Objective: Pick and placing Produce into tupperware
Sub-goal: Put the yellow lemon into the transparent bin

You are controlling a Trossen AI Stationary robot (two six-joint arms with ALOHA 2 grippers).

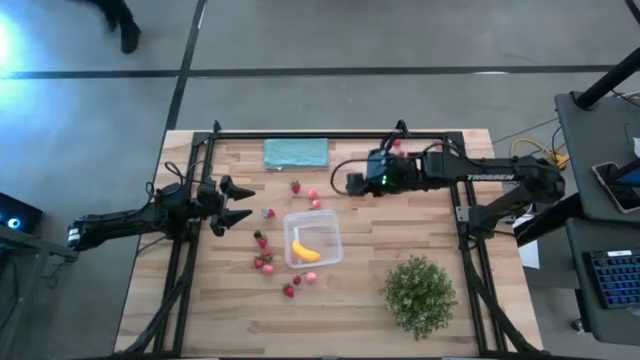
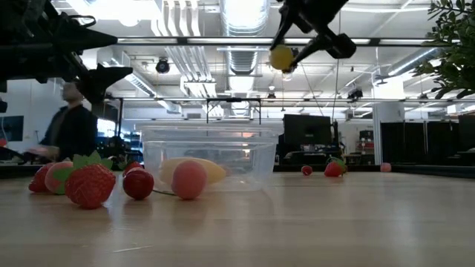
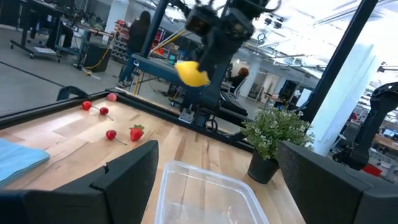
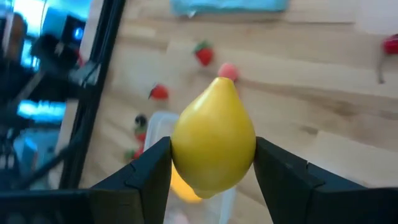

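Note:
The clear square tupperware (image 1: 313, 240) stands mid-table with a yellow banana (image 1: 305, 250) lying inside. Red strawberries and small round pink fruits lie on the wood left of it (image 1: 262, 262) and beyond it (image 1: 296, 186). My right gripper (image 1: 352, 184) hangs high above the table, beyond the tupperware's far right corner, shut on a small yellow lemon (image 4: 213, 140). The same lemon (image 2: 281, 58) shows well above the tupperware's rim in the low view. My left gripper (image 1: 240, 203) waits open at the table's left side, pointing level toward the tupperware (image 3: 205, 193). My right gripper pinches the lemon between its two fingers (image 4: 149, 171), one on each opposite side of its wide middle (image 4: 179, 149). The lemon's pointed tip (image 4: 222, 84) faces away from the wrist. The fingers slant down toward the table's left. The lemon is lifted clear, high above the wood.
A folded teal cloth (image 1: 296, 152) lies at the far edge. A bushy green potted plant (image 1: 420, 293) stands at the near right. Black frame rails (image 1: 190, 260) run along both sides of the table. A person (image 2: 70, 130) stands in the room beyond.

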